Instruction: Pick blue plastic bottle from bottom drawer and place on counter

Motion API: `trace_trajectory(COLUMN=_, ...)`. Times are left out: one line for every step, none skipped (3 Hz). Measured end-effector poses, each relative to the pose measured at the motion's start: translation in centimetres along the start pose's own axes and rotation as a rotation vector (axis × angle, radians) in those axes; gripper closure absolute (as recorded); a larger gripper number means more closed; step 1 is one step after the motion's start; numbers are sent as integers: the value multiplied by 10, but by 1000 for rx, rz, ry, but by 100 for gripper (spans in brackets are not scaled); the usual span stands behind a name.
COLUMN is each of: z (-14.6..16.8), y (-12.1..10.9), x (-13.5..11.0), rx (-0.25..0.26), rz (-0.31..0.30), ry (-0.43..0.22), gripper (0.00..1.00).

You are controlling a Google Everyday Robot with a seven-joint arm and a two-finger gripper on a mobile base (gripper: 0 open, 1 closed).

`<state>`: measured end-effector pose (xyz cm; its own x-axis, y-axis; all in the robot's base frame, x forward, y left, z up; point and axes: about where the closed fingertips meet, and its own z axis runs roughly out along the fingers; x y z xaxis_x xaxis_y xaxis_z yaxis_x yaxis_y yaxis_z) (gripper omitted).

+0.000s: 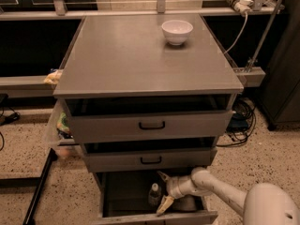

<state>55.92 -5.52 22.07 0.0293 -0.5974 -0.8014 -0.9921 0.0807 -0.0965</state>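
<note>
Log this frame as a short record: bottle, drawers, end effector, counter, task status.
bottle: blue plastic bottle, upright inside the bottom drawer
drawers: bottom drawer pulled out; upper two drawers partly open
arm: end effector reaching into the bottom drawer, open, right beside the bottle; contact unclear
counter: counter holds a white bowl near its back right
status: bottle not lifted yet

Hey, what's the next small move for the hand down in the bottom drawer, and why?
Probably ease the hand slightly leftward until its open fingers clearly straddle the blue plastic bottle, then close. The bottle stands upright in the bottom drawer right at the fingertips, and nothing shows it gripped yet.
</note>
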Motion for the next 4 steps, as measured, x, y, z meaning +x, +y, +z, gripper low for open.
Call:
trace_trajectory(z=0, y=-1, x=1, rx=2, rz=0, ry=0, gripper=19)
trace_trajectory(z=0, y=-1, x=1, rx=2, rz=0, ry=0, gripper=42)
trace_trajectory(z=0, y=-1, x=1, rx=2, rz=0, ry=0, gripper=65)
trace_trajectory(z=-8, y=8, x=-9, rx=-11, rz=-2, ry=-7, gripper=89)
